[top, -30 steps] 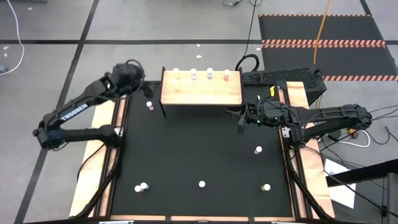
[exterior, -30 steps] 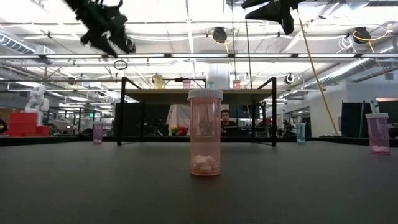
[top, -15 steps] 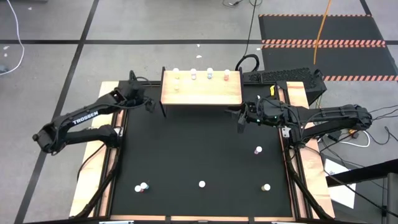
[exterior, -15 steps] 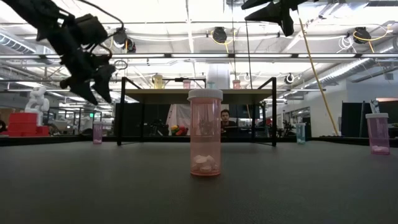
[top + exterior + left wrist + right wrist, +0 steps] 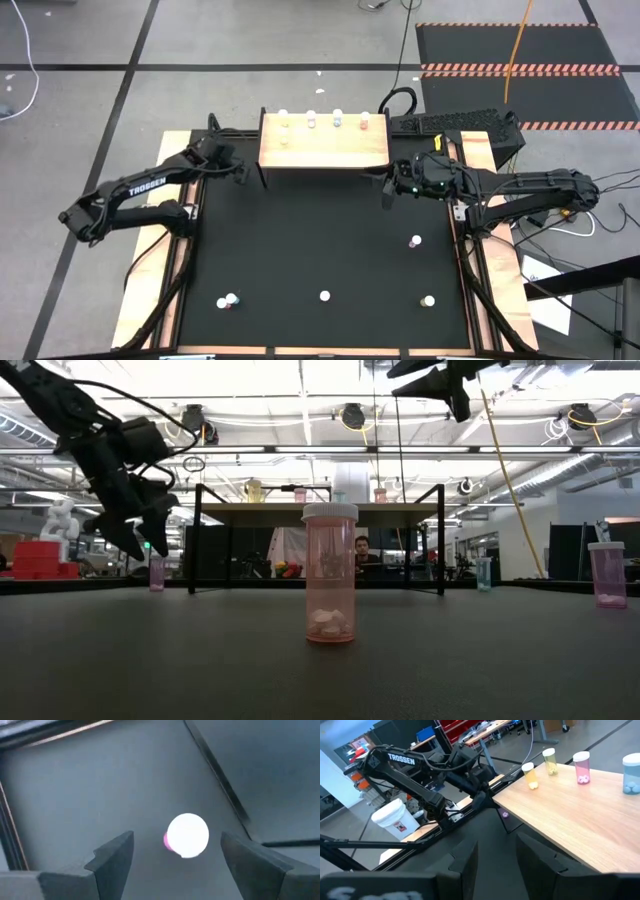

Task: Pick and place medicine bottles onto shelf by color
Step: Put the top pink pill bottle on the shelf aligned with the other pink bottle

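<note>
Hovering with fingers spread wide and empty, the left gripper (image 5: pixel 175 855) is positioned directly above a pink medicine bottle (image 5: pixel 186 836) standing on the black table (image 5: pixel 320 250) beside the shelf (image 5: pixel 324 145), where five bottles (image 5: pixel 323 121) are standing.

Grey floor (image 5: pixel 80 40) with dark seams, striped black mat (image 5: pixel 520 45), bright ceiling lights (image 5: pixel 300 375)

Bright, even light falls from ceiling strips (image 5: pixel 300 385); the bottle cap (image 5: pixel 187 835) glares white and blurred, shadows stay faint.
</note>
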`<state>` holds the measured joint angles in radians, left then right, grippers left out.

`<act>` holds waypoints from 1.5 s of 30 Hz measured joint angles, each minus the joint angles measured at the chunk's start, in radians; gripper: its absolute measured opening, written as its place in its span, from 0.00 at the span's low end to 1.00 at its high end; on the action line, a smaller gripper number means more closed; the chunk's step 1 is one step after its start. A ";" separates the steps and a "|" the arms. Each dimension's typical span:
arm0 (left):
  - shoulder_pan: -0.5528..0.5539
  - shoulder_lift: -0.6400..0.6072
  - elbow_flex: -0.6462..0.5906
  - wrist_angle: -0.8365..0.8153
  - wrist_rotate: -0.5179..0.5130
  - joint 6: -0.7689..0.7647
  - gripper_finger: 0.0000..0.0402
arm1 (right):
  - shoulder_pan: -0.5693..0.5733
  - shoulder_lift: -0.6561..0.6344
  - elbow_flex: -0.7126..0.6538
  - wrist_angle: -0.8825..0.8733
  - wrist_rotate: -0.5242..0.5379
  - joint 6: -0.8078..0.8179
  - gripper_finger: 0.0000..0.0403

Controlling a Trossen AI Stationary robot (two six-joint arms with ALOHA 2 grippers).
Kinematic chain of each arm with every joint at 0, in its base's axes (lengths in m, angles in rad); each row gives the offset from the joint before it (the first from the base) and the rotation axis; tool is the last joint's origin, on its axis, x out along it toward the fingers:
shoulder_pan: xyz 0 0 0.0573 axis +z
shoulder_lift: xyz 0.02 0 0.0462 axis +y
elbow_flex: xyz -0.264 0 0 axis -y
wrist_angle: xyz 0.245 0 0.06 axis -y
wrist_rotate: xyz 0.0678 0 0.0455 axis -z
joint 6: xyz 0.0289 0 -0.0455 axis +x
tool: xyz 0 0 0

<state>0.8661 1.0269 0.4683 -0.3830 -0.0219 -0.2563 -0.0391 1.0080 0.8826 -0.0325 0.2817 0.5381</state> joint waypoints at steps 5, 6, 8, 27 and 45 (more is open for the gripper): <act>0.000 0.068 0.000 0.025 0.012 0.014 0.74 | -0.002 0.000 0.000 0.005 -0.001 0.001 0.31; 0.000 0.083 0.000 0.030 0.019 0.013 0.74 | -0.002 0.000 0.000 0.005 -0.002 0.004 0.31; -0.001 0.107 0.000 0.042 0.030 0.012 0.74 | -0.002 0.000 0.000 0.005 -0.004 0.016 0.31; -0.010 0.130 0.062 0.049 0.014 0.092 0.55 | -0.008 0.000 0.000 0.005 -0.008 0.071 0.31; 0.028 0.130 0.078 -0.041 -0.004 0.127 0.55 | -0.008 0.000 0.000 0.006 -0.008 0.072 0.31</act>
<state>0.8944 1.1572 0.5461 -0.4236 -0.0257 -0.1290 -0.0475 1.0080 0.8827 -0.0269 0.2741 0.6098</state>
